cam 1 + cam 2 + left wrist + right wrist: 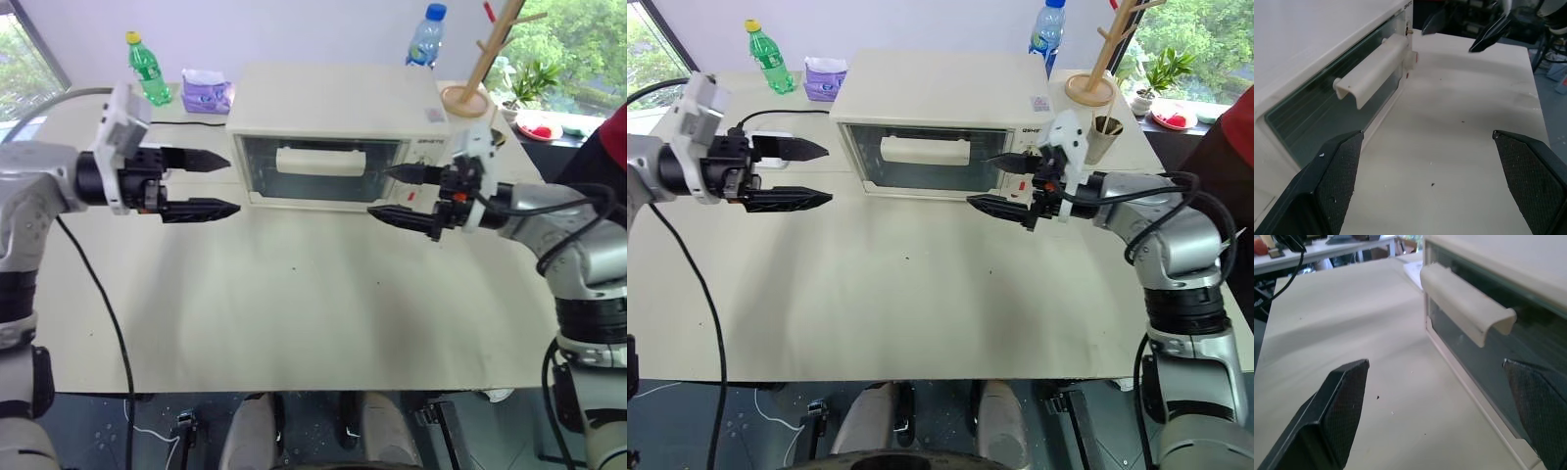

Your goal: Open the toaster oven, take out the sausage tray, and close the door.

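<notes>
Spreading wide and gripping nothing, the left hand was held above the table just off the left front corner of the toaster oven, its two black fingers pointed toward the oven's front. The right hand was held in mirror fashion off the oven's right front corner, its fingers equally far apart, empty, and pointed back toward the left hand. Neither hand was seen touching the oven.

Between the two hands, the door was seen shut, its glass panel upright and its long white bar handle running across the upper part of the glass. In the left wrist view, the handle was shown close by, with the right hand's dark fingers visible farther off past the oven's end. In the right wrist view, the same handle was seen jutting out from the glass. The sausage tray could not be made out through the glass.

Behind the oven, a green bottle, a purple tissue pack and a blue-capped water bottle were placed along the table's far edge. A wooden rack was stood at the far right corner.
</notes>
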Motion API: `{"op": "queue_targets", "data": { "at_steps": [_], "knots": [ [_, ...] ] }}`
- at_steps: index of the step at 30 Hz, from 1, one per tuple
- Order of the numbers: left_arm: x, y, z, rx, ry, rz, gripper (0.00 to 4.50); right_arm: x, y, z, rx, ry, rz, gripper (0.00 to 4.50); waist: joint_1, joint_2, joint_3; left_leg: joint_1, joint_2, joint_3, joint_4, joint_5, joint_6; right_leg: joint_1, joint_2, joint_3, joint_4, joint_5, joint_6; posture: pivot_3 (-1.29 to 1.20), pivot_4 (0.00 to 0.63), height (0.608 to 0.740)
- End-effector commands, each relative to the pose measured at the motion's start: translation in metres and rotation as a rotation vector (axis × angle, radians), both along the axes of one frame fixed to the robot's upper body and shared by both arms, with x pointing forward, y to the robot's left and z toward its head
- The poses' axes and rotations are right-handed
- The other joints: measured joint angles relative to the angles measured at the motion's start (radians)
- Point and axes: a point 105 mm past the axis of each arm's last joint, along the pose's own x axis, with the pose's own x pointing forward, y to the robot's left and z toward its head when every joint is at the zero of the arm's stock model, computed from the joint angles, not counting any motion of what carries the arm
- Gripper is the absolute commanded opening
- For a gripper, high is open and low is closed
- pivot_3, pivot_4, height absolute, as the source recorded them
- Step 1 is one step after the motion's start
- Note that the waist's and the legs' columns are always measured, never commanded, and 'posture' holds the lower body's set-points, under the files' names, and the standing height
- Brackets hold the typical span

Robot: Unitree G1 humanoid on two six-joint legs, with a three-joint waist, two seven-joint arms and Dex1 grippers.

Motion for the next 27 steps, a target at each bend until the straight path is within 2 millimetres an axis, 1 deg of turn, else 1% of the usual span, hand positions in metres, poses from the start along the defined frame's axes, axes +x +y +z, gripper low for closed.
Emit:
{"op": "queue_targets", "data": {
  "at_steps": [1, 3, 9, 12, 16, 21, 27],
  "knots": [
    [0.002, -0.005, 0.012, 0.002, -0.051, -0.029, 4.50, 0.007, 0.011, 0.008, 0.009, -0.053, 0.007, 4.46, 0.000, 0.000, 0.000, 0.000, 0.000, 0.000, 0.000, 0.000, 0.000, 0.000, 0.000, 0.000, 0.000, 0.000, 0.000, 0.00, 0.150, 0.722],
    [0.004, -0.006, 0.013, 0.003, -0.057, -0.034, 4.50, 0.011, 0.017, 0.005, 0.011, -0.054, 0.012, 4.46, -0.002, 0.000, 0.000, 0.000, 0.000, 0.000, 0.000, 0.000, 0.000, 0.000, 0.000, 0.000, 0.000, 0.000, 0.000, 0.00, 0.150, 0.722],
    [0.004, -0.005, 0.011, 0.008, -0.060, -0.040, 4.50, 0.021, 0.028, 0.003, 0.019, -0.062, 0.022, 4.46, -0.002, 0.000, 0.000, 0.000, 0.000, 0.000, 0.001, 0.000, 0.000, 0.000, 0.000, 0.000, 0.001, 0.000, 0.000, 0.00, 0.150, 0.722],
    [0.005, -0.004, 0.011, 0.005, -0.061, -0.034, 4.50, 0.021, 0.034, 0.005, 0.026, -0.070, 0.048, 4.46, -0.002, 0.000, 0.000, 0.000, 0.000, -0.001, 0.001, 0.000, 0.000, 0.000, 0.000, 0.000, 0.001, 0.000, 0.000, 0.00, 0.150, 0.722],
    [0.008, -0.004, 0.009, 0.003, -0.062, -0.023, 4.50, 0.015, 0.043, 0.007, 0.039, -0.074, 0.097, 4.46, -0.001, 0.000, 0.000, 0.000, 0.000, -0.001, 0.001, 0.000, 0.000, 0.000, 0.000, 0.000, 0.001, 0.000, 0.000, 0.00, 0.150, 0.722],
    [0.016, -0.005, 0.011, -0.013, -0.072, -0.003, 4.50, 0.001, 0.053, 0.008, 0.057, -0.073, 0.158, 4.46, -0.001, 0.000, 0.000, 0.000, 0.000, -0.001, 0.001, 0.000, 0.000, 0.000, 0.000, 0.000, 0.001, 0.000, 0.000, 0.00, 0.150, 0.722],
    [0.027, -0.014, 0.016, -0.049, -0.091, -0.002, 4.50, -0.010, 0.056, 0.004, 0.074, -0.065, 0.159, 4.46, -0.004, 0.000, 0.000, 0.000, 0.000, -0.001, 0.001, 0.000, 0.000, 0.000, 0.000, 0.000, 0.001, 0.000, 0.000, 0.00, 0.150, 0.722]
  ]
}}
